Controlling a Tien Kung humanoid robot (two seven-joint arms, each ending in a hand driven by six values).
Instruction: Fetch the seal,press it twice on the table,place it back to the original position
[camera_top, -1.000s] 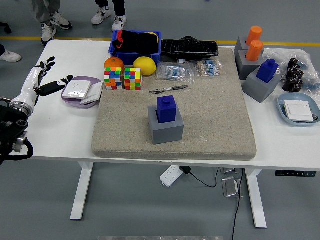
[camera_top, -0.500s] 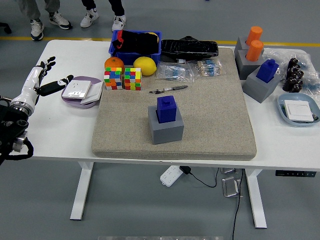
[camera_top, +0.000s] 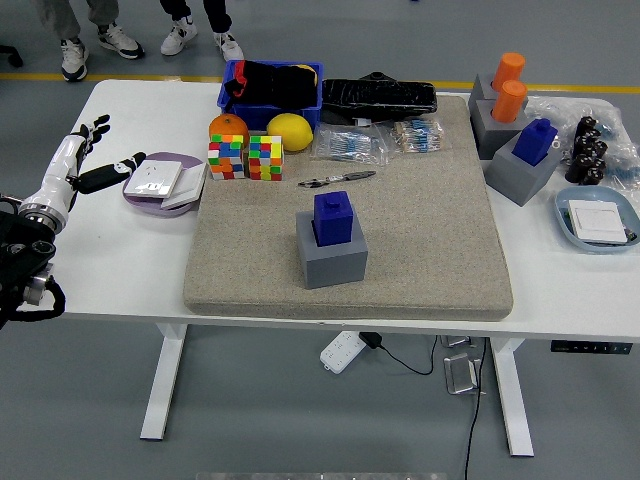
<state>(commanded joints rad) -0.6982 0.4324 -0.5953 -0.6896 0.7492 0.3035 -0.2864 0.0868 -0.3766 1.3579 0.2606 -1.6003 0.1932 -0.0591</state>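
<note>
A blue seal (camera_top: 332, 216) stands upright in a grey block holder (camera_top: 332, 255) near the middle of the grey mat (camera_top: 400, 260). My left hand (camera_top: 88, 150) hovers over the table's left edge, fingers spread and holding nothing, well left of the seal. A second blue seal (camera_top: 536, 140) sits in another grey holder (camera_top: 520, 172) at the right. Two orange seals (camera_top: 509, 85) stand in a grey holder at the back right. My right hand is out of view.
Left of the mat lies a purple plate (camera_top: 160, 192) with a white socket. Two colour cubes (camera_top: 247, 157), an orange, a lemon (camera_top: 289, 131), a blue bin (camera_top: 270, 95), a pen (camera_top: 336, 179) and bagged items lie at the back. A light-blue dish (camera_top: 598, 218) sits far right. People's feet show beyond the table.
My left arm has barely moved. The feet of the people beyond the table have shifted.
</note>
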